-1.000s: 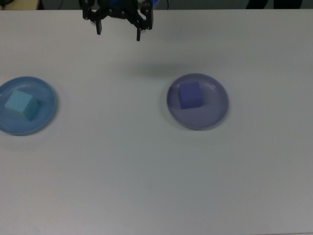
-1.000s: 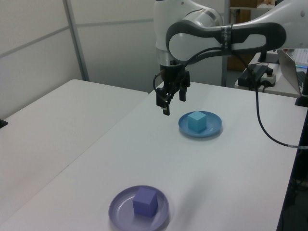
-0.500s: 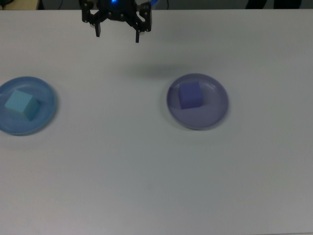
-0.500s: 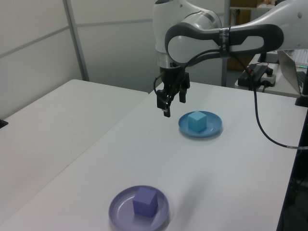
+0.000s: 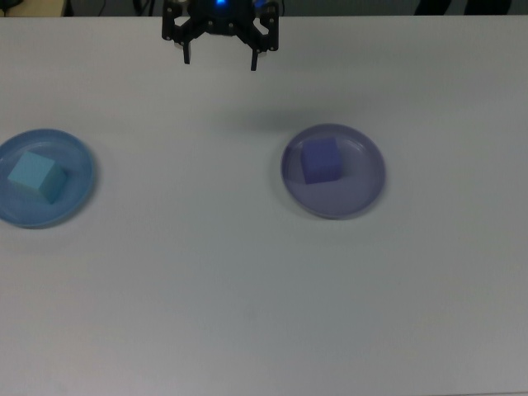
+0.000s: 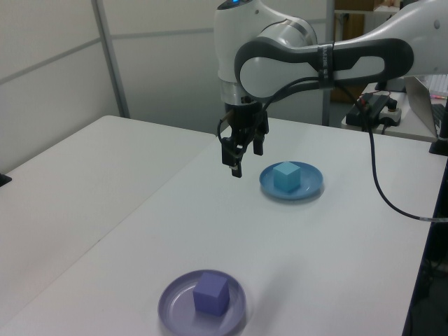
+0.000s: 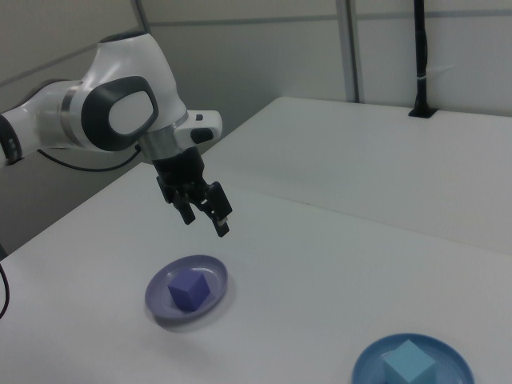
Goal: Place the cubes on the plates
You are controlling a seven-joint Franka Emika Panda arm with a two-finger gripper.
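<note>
The light blue block (image 5: 35, 175) sits on the round blue plate (image 5: 76, 194). The purple block (image 5: 320, 160) sits on the pale purple plate (image 5: 363, 186). The black gripper (image 5: 219, 59), fingers apart and empty, hangs high; only the side views show the white arm (image 6: 308, 59).

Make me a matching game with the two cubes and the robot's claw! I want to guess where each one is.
Things:
1. light blue cube
2. purple cube
3. gripper

Places:
A. up in the air above the white table, open and holding nothing
B. resting on the lavender plate
C. resting on the sky-blue plate

Pairs: 1-C, 2-B, 3-A
</note>
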